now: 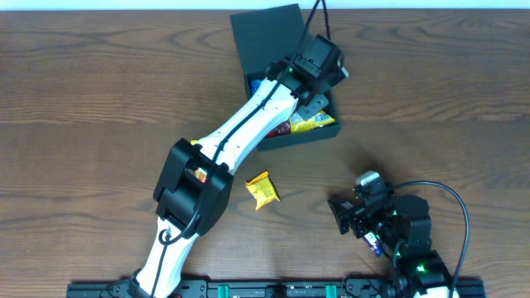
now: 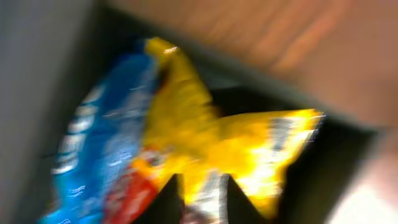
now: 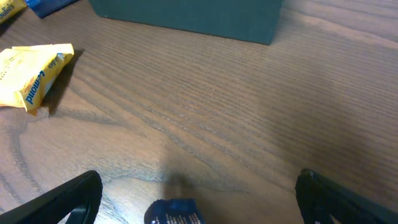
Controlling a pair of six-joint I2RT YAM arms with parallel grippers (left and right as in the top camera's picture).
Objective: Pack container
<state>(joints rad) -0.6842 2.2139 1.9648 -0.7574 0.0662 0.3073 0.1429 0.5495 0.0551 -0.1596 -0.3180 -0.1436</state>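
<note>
**Spotter:** Where's the container?

**Me:** On the far side of the table (image 1: pixel 99 99). The container (image 1: pixel 265 37) sits with its lid thrown back, and my left gripper (image 1: pixel 319 98) is down inside it, right over the snack bags (image 2: pixel 180 118), yellow on blue.

**Spotter:** Holding one?

**Me:** Can't tell. That wrist view is smeared. My fingertips (image 2: pixel 166 202) stand close together with foil between them, but whether they're pinching it or just touching, I can't say.

**Spotter:** And the other hand?

**Me:** My right gripper (image 1: pixel 339 215) is spread wide with nothing in it, low over the wood near my edge. A small blue packet (image 3: pixel 174 213) lies just under it.

**Spotter:** What's next, you reckon?

**Me:** Probably the loose yellow packet (image 1: pixel 262 189). It's to the left of my right gripper and a little ahead, with its long axis slanted to the table edge. The right hand is clearly nearer, since the left is well away in the box.

**Spotter:** Room to move?

**Me:** There's bare wood between hand and packet. I'd watch my left forearm (image 1: pixel 248 124), which runs just beyond the packet, and the container's front wall on the carry.
</note>
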